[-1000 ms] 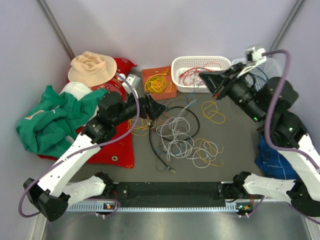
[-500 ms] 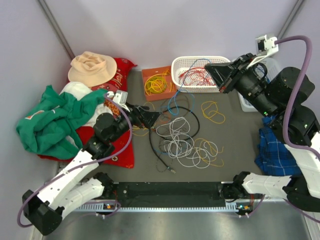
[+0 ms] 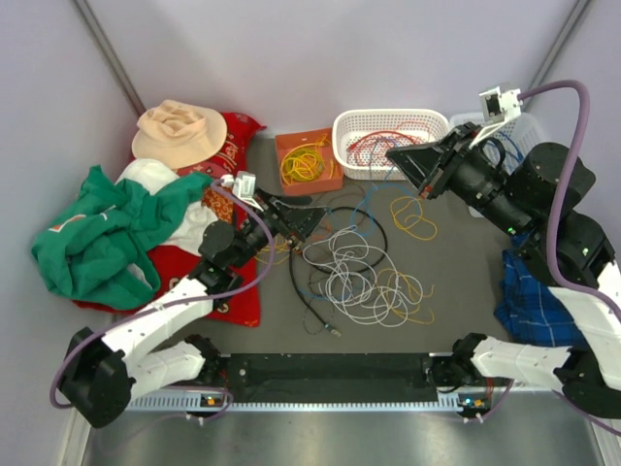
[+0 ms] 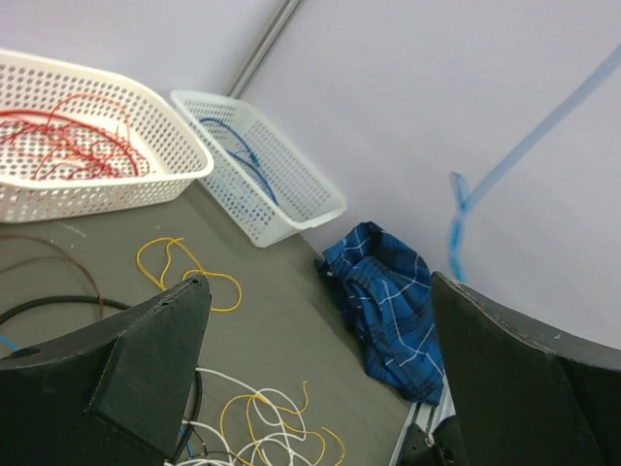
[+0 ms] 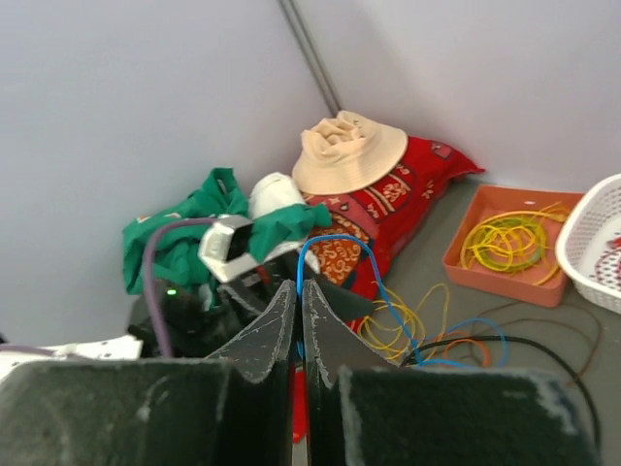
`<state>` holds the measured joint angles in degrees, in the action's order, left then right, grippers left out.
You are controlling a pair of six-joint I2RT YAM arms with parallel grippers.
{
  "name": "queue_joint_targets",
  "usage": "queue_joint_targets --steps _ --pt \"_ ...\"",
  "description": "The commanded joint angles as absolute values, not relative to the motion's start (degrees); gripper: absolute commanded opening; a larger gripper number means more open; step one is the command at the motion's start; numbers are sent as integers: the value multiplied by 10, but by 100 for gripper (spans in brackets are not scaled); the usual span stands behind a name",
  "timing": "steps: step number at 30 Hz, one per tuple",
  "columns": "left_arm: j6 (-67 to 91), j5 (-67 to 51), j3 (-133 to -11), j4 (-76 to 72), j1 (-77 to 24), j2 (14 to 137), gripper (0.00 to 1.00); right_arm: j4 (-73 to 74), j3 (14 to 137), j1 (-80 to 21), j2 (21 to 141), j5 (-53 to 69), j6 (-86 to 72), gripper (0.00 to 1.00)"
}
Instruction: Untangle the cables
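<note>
Top external view: sorting is partly done. Red cables (image 3: 380, 146) lie in the near white basket (image 3: 342, 138), yellow cables (image 3: 307, 163) in the orange tray (image 3: 291, 144), and a few blue ones in the far basket (image 4: 267, 206). Left to do: a knot of white cables (image 3: 351, 274) mid-table, laced with a black cable (image 3: 309, 301) and loose yellow loops (image 3: 412, 216). I judge the task roughly half finished, with the hardest clump untouched. The right gripper (image 5: 299, 289) is raised near the baskets with its fingers pinched tight on a blue cable (image 5: 335, 239), which arches up from the pinch and trails down to the table. The left gripper (image 4: 318, 291) is held well above the left edge of the knot, jaws spread wide and holding nothing; the white strands lie well below and ahead of its fingertips, not between them.
</note>
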<state>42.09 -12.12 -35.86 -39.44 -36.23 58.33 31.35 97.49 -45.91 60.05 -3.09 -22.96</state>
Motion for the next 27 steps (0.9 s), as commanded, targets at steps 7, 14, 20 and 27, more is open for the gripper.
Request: queue_joint_targets --steps 7,14,20,27 --pt "445 -69 -396 -457 -366 656 99 291 961 -465 561 116 -277 0" --pt "464 -131 -349 -698 -382 700 99 280 927 -465 529 112 -292 0" --pt "427 -176 -373 -823 -428 762 99 268 930 -465 528 123 -316 0" --pt "494 -163 -404 -858 -443 827 99 279 934 -464 519 124 -322 0"
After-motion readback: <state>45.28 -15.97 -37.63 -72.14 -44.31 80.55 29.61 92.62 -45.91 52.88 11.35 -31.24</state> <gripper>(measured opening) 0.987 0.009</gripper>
